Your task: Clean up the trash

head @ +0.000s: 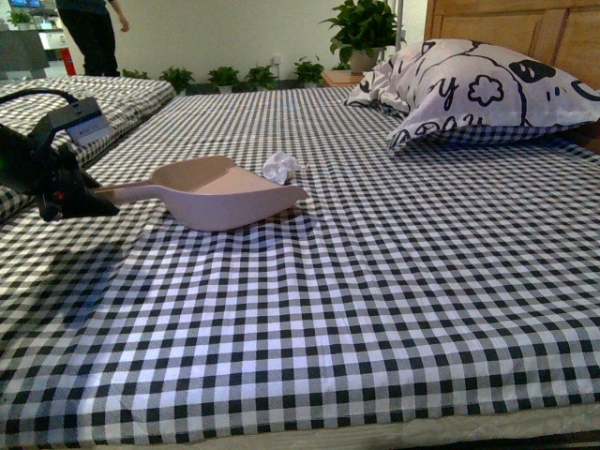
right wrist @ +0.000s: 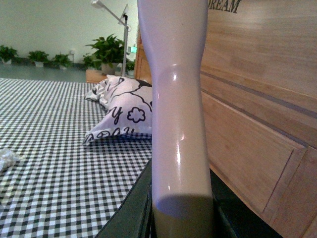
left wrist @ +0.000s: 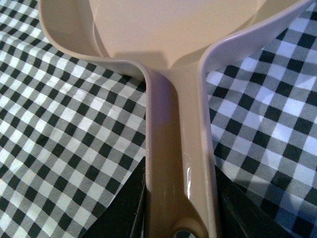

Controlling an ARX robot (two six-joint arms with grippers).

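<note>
Pinches the dustpan's (head: 230, 192) handle in the left gripper (head: 82, 195); finds the trash (head: 281, 167) just beside the pan's rim. Clamps a pale upright handle (right wrist: 176, 99) in the right gripper (right wrist: 181, 218), seemingly farther off.

A bedroom set in a larger hall: bed (head: 375, 281) with checked sheet, pillow (head: 487, 89), wooden headboard (head: 525, 23); second bed (head: 131, 94) beside; potted plants (head: 361, 28); person (head: 94, 33) standing beyond.
</note>
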